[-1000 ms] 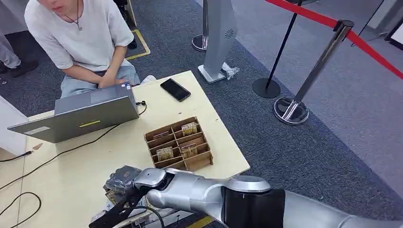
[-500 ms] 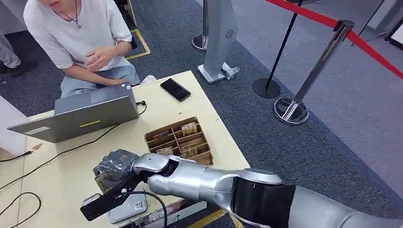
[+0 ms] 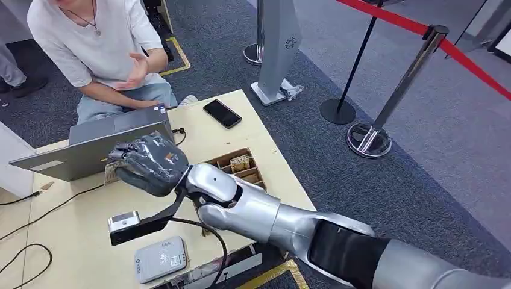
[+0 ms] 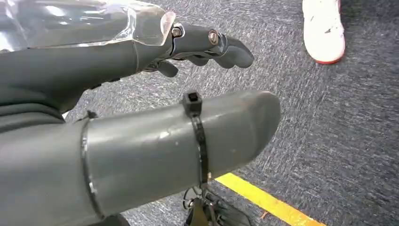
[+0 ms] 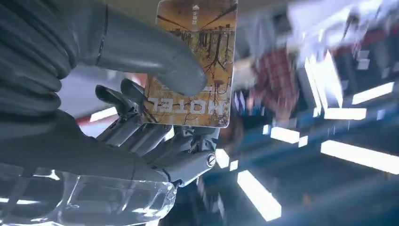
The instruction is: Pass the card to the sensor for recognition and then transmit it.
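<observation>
**Robot hand lifting a hotel card above the desk**

The robot's right hand (image 3: pixel 147 164) is hovering above the middle of the desk (image 3: pixel 84 238), its thick grey thumb and darker fingers (image 5: pixel 141 136) pinching a card (image 5: pixel 195 63) printed with a brown woodland picture and the word "HOTEL". In the head view the card's edge (image 3: pixel 111 171) is peeking out on the hand's left side, close in front of the open grey laptop (image 3: pixel 96 144) standing toward the desk's far left edge. A flat grey card sensor (image 3: pixel 160 259) is lying near the desk's near edge, below the raised arm and apart from the hand. A brown compartment box (image 3: pixel 241 168) holding more cards is sitting toward the desk's right edge, partly hidden behind the silver forearm, and a black phone (image 3: pixel 222 113) is resting near the far right corner. A person in a pale T-shirt (image 3: pixel 96 48) is sitting beyond the desk's far edge with one hand raised. The left hand (image 4: pixel 141 141) is hanging over grey carpet, holding nothing, its fingers loosely extended.
</observation>
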